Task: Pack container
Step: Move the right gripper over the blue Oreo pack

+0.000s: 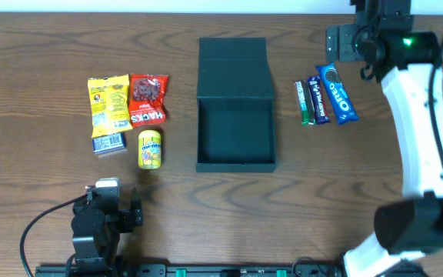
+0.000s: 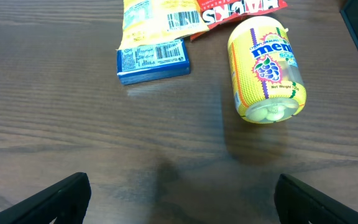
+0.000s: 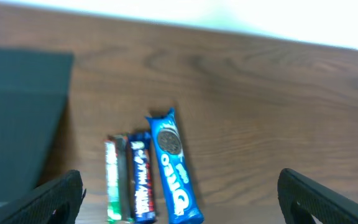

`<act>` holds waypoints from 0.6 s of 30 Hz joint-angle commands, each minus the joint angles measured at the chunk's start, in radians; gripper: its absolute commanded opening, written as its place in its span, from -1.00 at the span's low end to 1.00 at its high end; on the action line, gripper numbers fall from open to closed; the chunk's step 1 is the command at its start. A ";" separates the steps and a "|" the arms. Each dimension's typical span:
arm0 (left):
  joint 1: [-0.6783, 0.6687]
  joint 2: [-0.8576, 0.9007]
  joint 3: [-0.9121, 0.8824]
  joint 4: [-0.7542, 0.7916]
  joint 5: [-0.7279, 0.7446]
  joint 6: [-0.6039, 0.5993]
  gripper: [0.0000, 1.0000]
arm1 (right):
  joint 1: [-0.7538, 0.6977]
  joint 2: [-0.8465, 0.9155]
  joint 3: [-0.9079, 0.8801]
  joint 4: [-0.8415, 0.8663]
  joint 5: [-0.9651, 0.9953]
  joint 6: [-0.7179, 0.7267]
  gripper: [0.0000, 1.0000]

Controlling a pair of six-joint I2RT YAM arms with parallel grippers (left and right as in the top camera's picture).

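The left claw [image 2: 182, 202] stood wide open, holding nothing, over bare wood at the near left of the table [image 1: 52, 46]. Just beyond it a yellow mint bottle [image 2: 266, 68] lay on its side, with a small blue packet [image 2: 153, 61] to its left. A yellow bag [image 1: 108, 100] and a red bag [image 1: 148, 98] lay farther back. The right claw [image 3: 179, 202], equally wide and holding nothing, hung at the far right. Close by lay a green bar [image 3: 113, 180], a dark blue bar [image 3: 140, 177] and a blue biscuit pack [image 3: 174, 168], side by side. The container [image 1: 235, 131], a dark box with its lid flapped back, sat open mid-table between both groups.
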 commanded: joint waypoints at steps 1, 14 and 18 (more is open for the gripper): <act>0.003 -0.006 -0.011 -0.003 -0.014 0.014 0.91 | -0.037 0.079 -0.005 0.005 -0.111 -0.151 0.99; 0.003 -0.006 -0.011 -0.003 -0.014 0.014 0.91 | -0.137 0.320 -0.005 -0.051 -0.106 -0.155 0.90; 0.003 -0.006 -0.011 -0.003 -0.014 0.014 0.91 | -0.140 0.334 -0.006 -0.099 -0.135 -0.153 0.76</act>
